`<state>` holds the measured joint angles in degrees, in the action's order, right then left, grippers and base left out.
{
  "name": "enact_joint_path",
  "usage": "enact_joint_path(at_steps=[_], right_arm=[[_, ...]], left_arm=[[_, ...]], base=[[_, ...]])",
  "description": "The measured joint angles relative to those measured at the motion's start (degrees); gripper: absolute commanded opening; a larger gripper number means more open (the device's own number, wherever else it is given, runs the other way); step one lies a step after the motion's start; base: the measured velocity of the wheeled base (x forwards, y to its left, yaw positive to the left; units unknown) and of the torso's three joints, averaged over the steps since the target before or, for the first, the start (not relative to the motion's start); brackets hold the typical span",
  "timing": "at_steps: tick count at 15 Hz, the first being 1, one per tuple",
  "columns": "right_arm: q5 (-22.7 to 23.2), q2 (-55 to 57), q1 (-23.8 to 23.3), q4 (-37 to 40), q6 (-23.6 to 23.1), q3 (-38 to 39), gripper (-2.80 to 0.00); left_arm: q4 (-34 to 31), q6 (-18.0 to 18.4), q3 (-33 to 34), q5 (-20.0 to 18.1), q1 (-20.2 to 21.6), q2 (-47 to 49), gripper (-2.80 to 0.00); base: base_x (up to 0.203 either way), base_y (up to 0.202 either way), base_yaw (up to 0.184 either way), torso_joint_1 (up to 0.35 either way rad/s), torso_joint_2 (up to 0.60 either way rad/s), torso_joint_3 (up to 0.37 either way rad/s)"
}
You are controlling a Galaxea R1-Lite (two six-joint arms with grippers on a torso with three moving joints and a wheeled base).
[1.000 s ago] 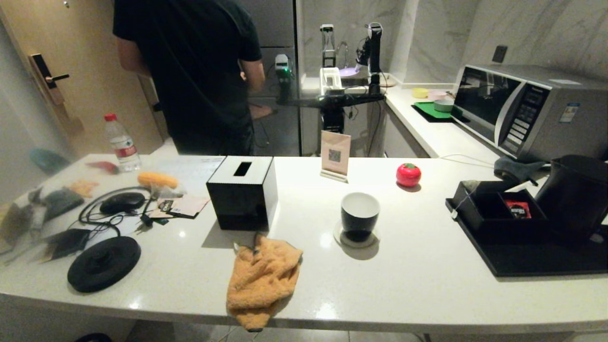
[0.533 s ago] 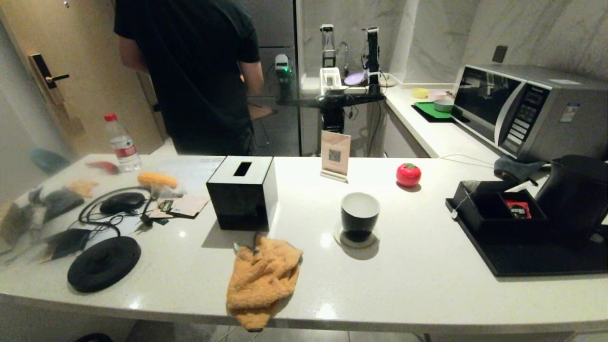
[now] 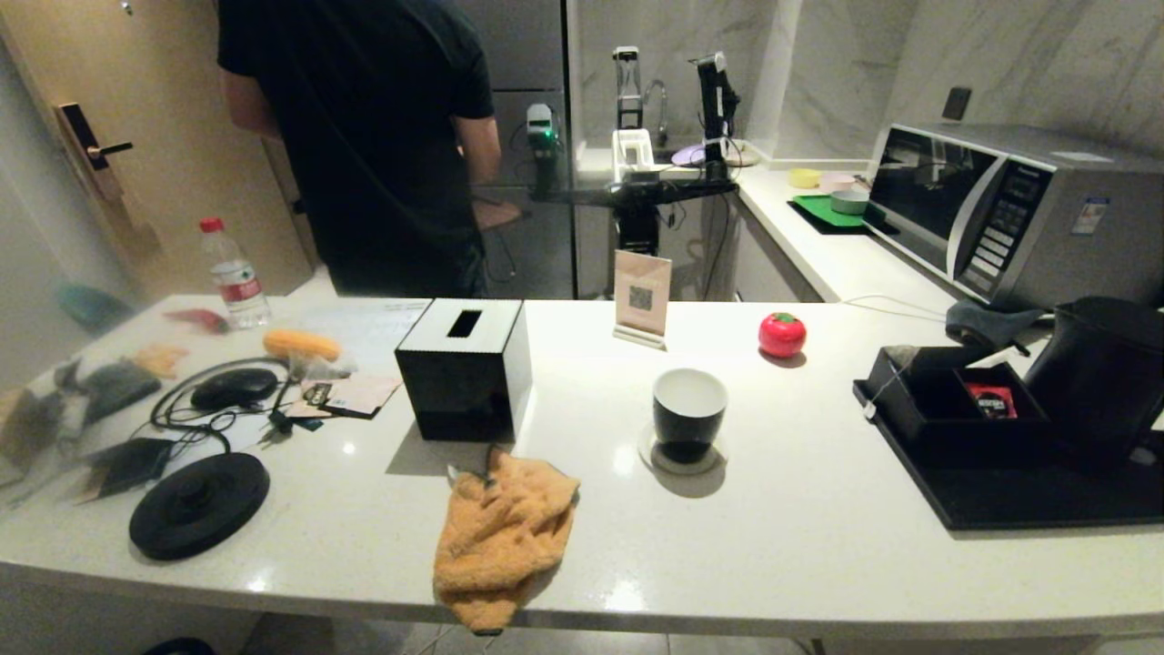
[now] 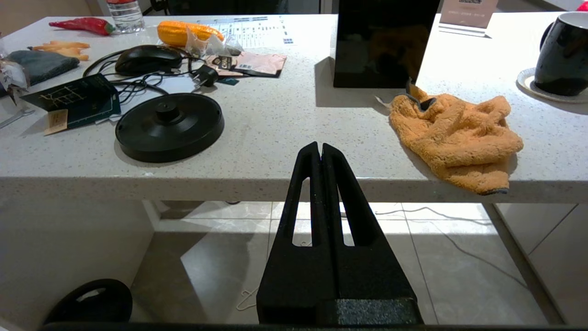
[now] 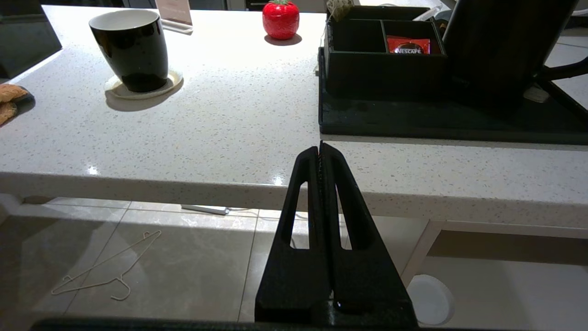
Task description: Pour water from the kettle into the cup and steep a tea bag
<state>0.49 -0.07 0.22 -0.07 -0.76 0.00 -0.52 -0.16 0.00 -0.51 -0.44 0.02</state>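
Head view: the counter [image 3: 818, 546] runs the picture's full width, its near edge bowed along the bottom. The cup [image 3: 689, 414] stands on a coaster [image 3: 677, 459] at centre, with bare stone toward 5 and 6 o'clock out to the edge. The cloth [image 3: 500, 537] at 8 o'clock of the cup hangs over that edge. The tissue box [image 3: 464, 368] stands at 9 o'clock of the cup, the red ornament [image 3: 782, 334] at 1 o'clock. The kettle [image 3: 1100, 377] stands at far right on a black tray [image 3: 1000, 500], beside a divided box [image 3: 946, 400]. The base disc [image 3: 198, 505] lies at far left. Behind the counter a person [image 3: 364, 136] stands before a wooden door and a dark grey fridge; a microwave [image 3: 1000, 209] stands on the side counter.

Left wrist view: the left gripper [image 4: 320, 151] hangs clenched and empty before the counter edge, tiled floor below.

Right wrist view: the right gripper [image 5: 320, 151] hangs likewise, pressed together, holding nothing, level with the tray's corner.
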Motion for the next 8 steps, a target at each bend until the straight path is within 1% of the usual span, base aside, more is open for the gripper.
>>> enact_joint_path(at_steps=[8], right_arm=[[0.0, 0.0, 0.0, 0.0, -0.1, 0.0, -2.8]], left_arm=[[0.0, 0.1, 0.0, 0.0, 0.0, 0.0, -2.8]], base=[[0.0, 0.0, 0.0, 0.0, 0.0, 0.0]])
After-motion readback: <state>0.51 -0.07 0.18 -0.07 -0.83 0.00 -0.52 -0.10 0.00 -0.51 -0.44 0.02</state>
